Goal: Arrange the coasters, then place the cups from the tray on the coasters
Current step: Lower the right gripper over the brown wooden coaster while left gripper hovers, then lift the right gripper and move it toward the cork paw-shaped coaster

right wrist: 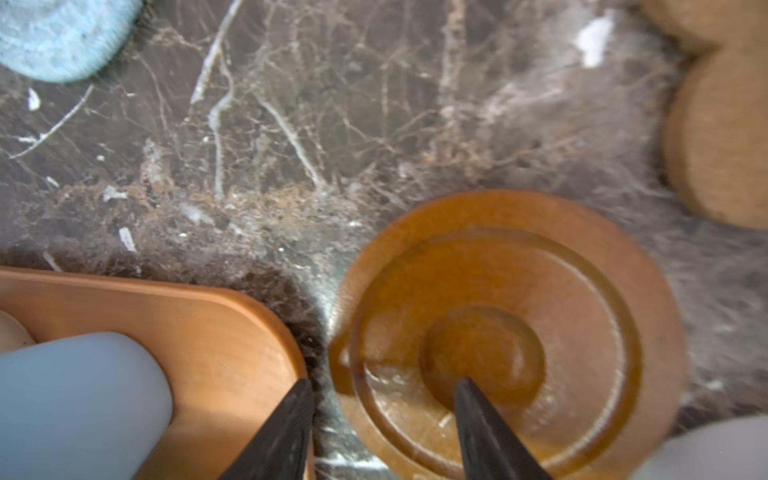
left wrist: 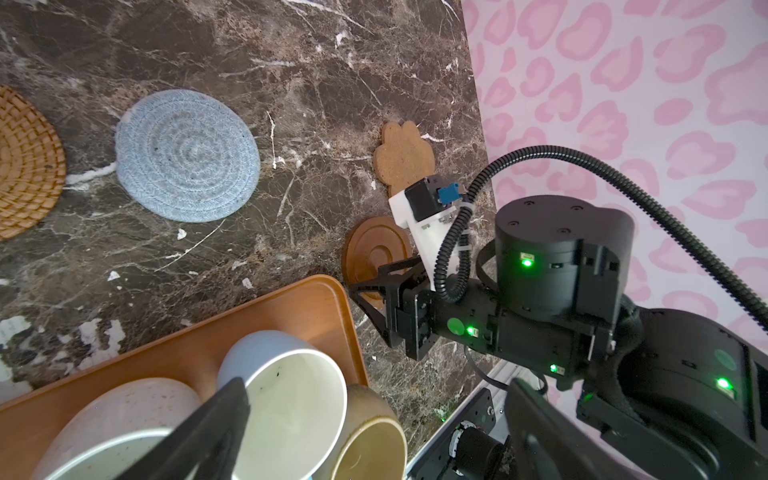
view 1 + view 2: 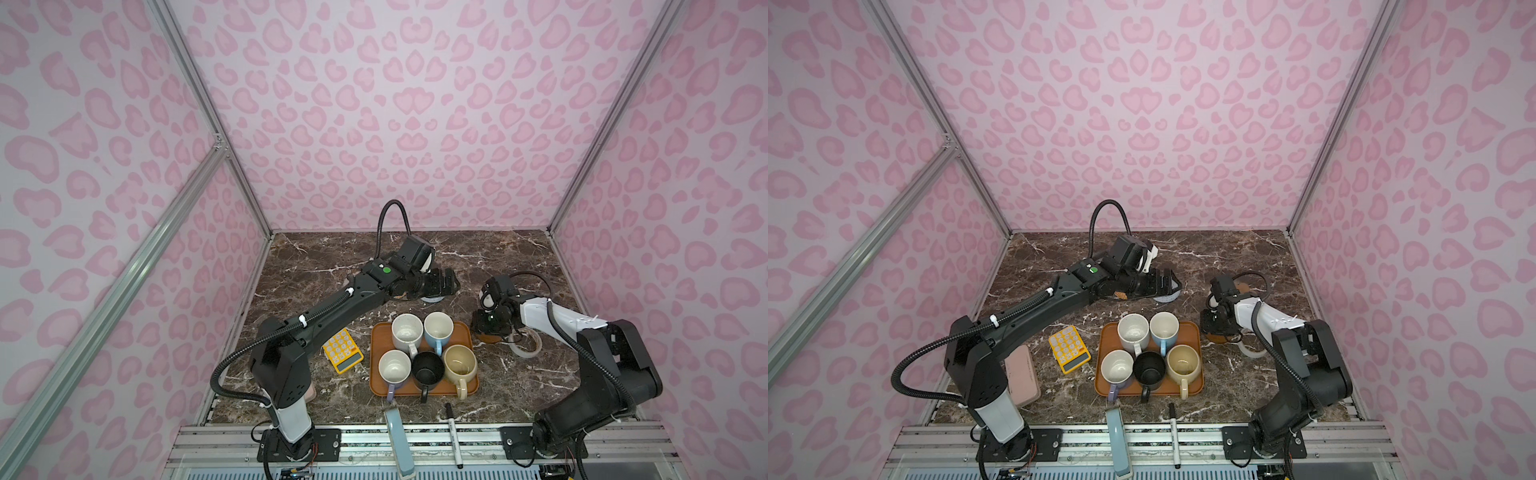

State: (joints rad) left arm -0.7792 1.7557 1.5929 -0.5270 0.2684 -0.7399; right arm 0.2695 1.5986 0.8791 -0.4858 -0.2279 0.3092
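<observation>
Inspecting the right gripper [image 1: 384,381]: it points down at the brown rimmed disc [image 1: 540,291], jaws part-way apart and nothing clamped. One fingertip sits over the disc's centre recess. The other hangs outside the rim, in the narrow gap between the disc and the tray [image 1: 187,299]. Judgement: this straddle suits a pinch on the rim, since a flat mat on the marble table [image 3: 324,266] offers no other purchase. Risk noted: the outer finger has little room beside the tray wall and could catch it.

The paw-shaped coaster [image 1: 719,137] lies beyond the disc from the tips, near it but apart. The grey-blue coaster [image 2: 187,156] lies below the left gripper [image 3: 442,282], which hovers with jaws spread wide and empty. The tan rattan coaster [image 2: 25,162] lies just beside the grey-blue one. A fifth coaster cannot be found in these views.

All five cups [image 3: 407,332] stand upright in the tray, on the side of the right gripper's outer finger. Coaster arrangement appears in hand; cup transfer not begun.
</observation>
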